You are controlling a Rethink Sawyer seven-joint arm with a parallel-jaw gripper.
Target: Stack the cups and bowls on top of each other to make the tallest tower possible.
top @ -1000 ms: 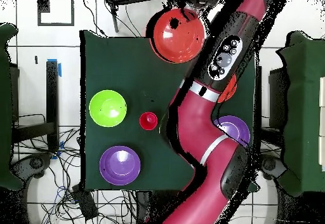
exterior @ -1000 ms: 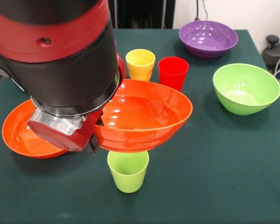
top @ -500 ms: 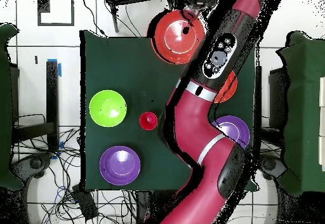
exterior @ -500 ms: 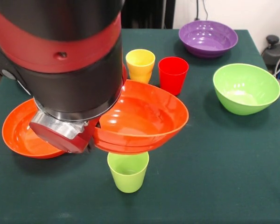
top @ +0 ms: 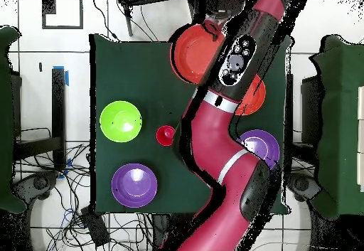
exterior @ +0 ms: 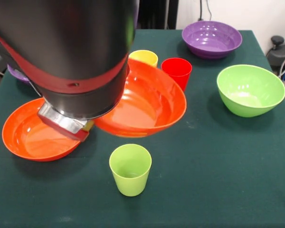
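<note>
My gripper [exterior: 87, 129] holds a shallow orange bowl [exterior: 147, 102] by its near-left rim. The bowl hangs tilted above the table, its open side facing the camera. The gripper itself is mostly hidden under the arm's wrist. The light green cup [exterior: 130, 169] stands upright and alone in front of the bowl, apart from it. The held bowl also shows in the overhead view [top: 192, 52]. The second orange bowl [exterior: 33, 137] rests on the table at the left. The yellow cup [exterior: 145, 56] and red cup [exterior: 176, 70] stand behind the held bowl. The purple and blue cups are hidden.
A light green bowl [exterior: 250, 90] sits at the right and a purple bowl [exterior: 212, 38] at the back. A second purple bowl [exterior: 14, 73] peeks out behind the arm at the left. The arm [top: 213, 141] crosses the table's right half in the overhead view.
The orange bowl was just above the light green cup. It has moved back toward the robot, tilted further, and now leaves the cup uncovered.
</note>
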